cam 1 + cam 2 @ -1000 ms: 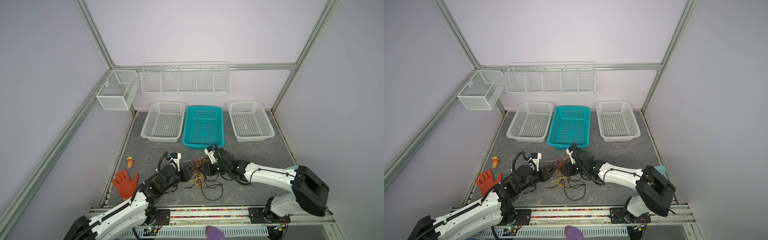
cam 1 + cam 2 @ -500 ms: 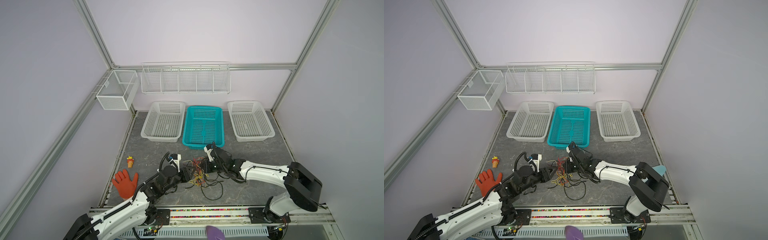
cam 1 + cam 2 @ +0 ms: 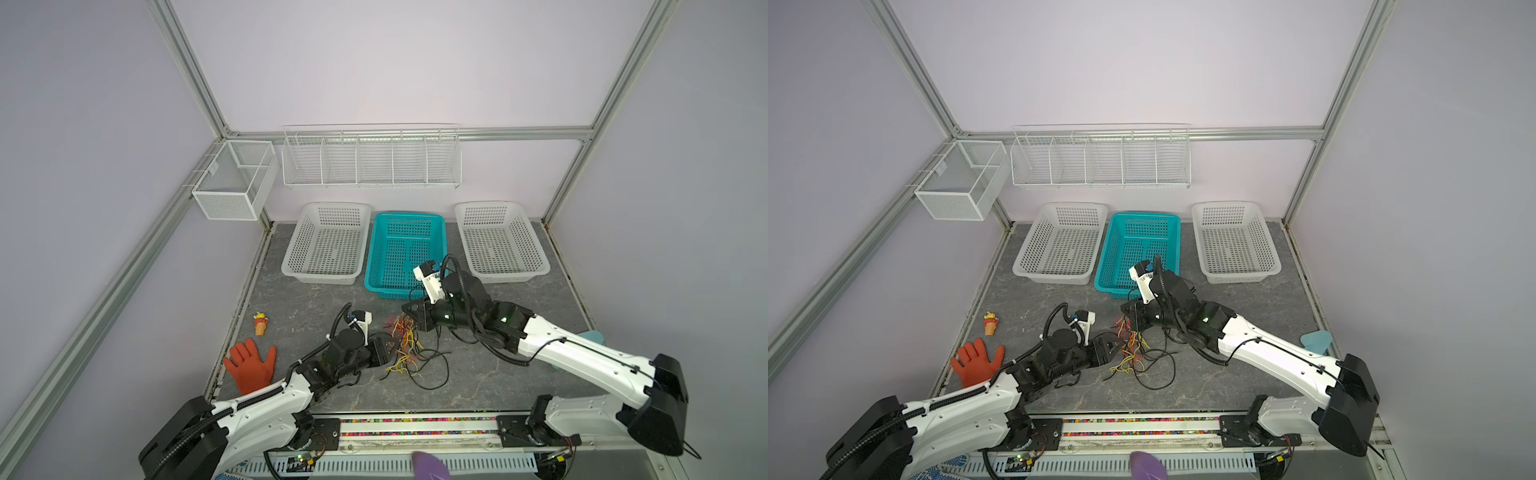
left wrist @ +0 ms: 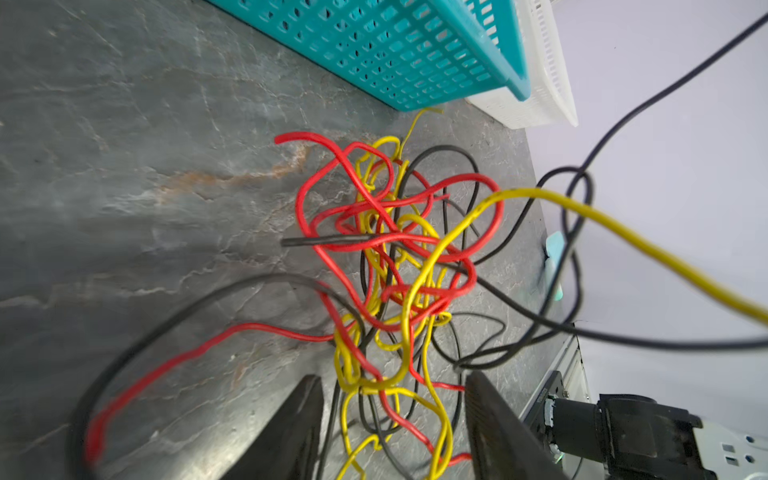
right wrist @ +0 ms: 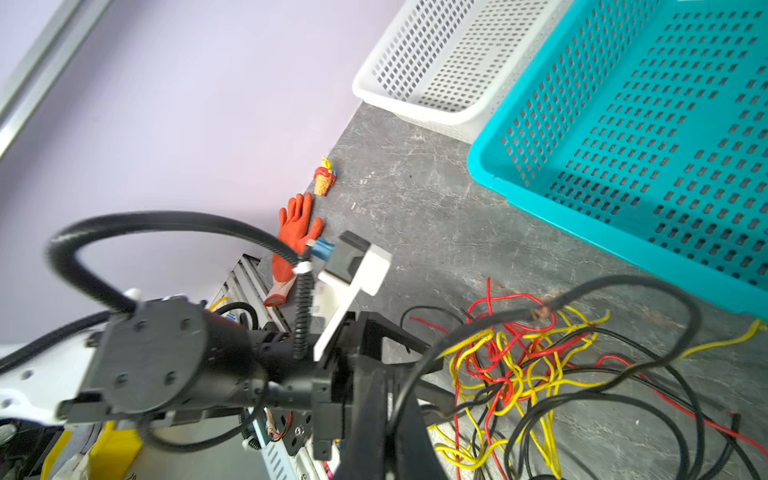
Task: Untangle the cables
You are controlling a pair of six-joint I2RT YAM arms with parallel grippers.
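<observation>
At the near part of the grey tabletop (image 3: 498, 374), the left gripper (image 4: 392, 376) sits low with its jaws released and standing apart. In the left wrist view, yellow, red and black strands pass between its two fingers (image 4: 299, 419), and none appears pinched. The cables (image 3: 405, 353) form a single tangle at the centre of the tabletop, directly ahead of the left gripper and between the two grippers. Loose black loops spread from the tangle toward the near right. In the left wrist view, one yellow strand and several black strands rise clear of the surface. On the far side of the tangle is the right gripper (image 3: 409, 312), just in front of the teal basket (image 3: 372, 257), with its jaws clenched. In the right wrist view, a black cable (image 5: 623, 280) runs out from between the closed fingers and arcs above the tangle. In both top views this grip is too small to confirm. An orange glove (image 3: 250, 365) lies flat at the left edge, with a small ice-cream toy (image 3: 261, 324) just beyond it. Along the far edge, a left white basket (image 3: 293, 249) and a right white basket (image 3: 536, 249) flank the teal basket. Above them on the walls hang a wire rack (image 3: 370, 156) and a mesh box (image 3: 226, 195).
</observation>
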